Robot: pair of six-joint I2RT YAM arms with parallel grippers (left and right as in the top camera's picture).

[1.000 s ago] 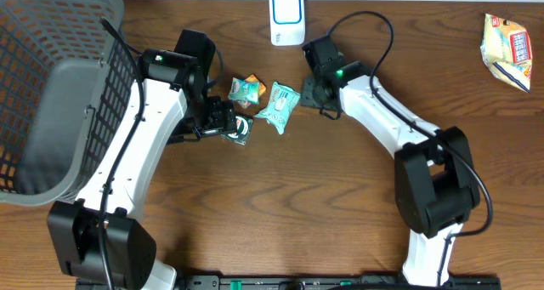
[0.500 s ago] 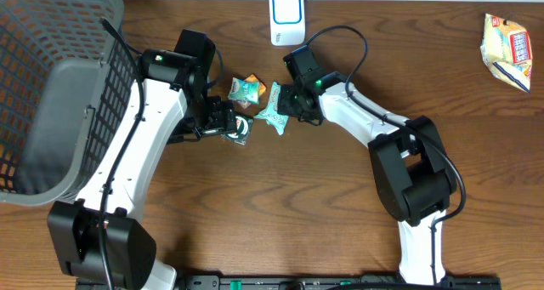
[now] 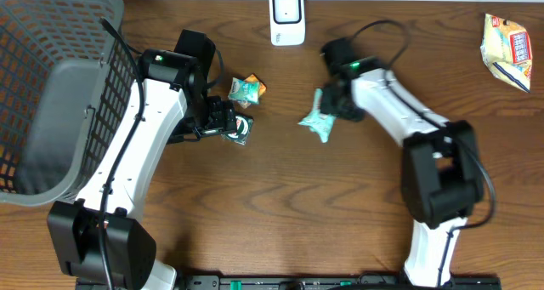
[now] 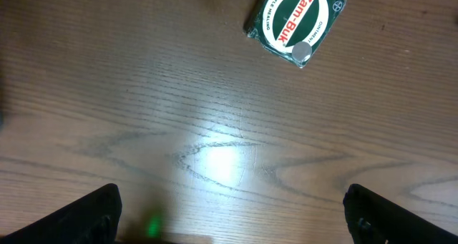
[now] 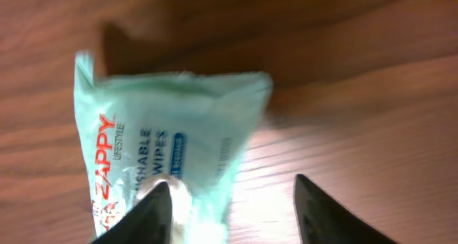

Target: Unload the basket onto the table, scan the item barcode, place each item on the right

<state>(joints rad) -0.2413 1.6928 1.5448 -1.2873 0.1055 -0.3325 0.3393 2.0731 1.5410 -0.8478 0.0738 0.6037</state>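
The left fingers (image 4: 236, 219) gape wide over the bare brown wooden table (image 4: 179, 115), holding nothing, near a dark green square tin (image 4: 295, 22) marked "Zam-Buk". The right fingers (image 5: 229, 201) stand half apart at a pale green soft wipes packet (image 5: 168, 129) reading "ZAPPY" and "WIPES". It is moving along with them. The packet is mid-table, well short of the white box-shaped scanner (image 3: 287, 16) at the far edge, so I judge the scan not yet done.

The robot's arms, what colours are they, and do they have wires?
Both the left arm and right arm are white with black joints. Thin black cables loop along them, a little green light glows near each wrist, and the fingers are dark.
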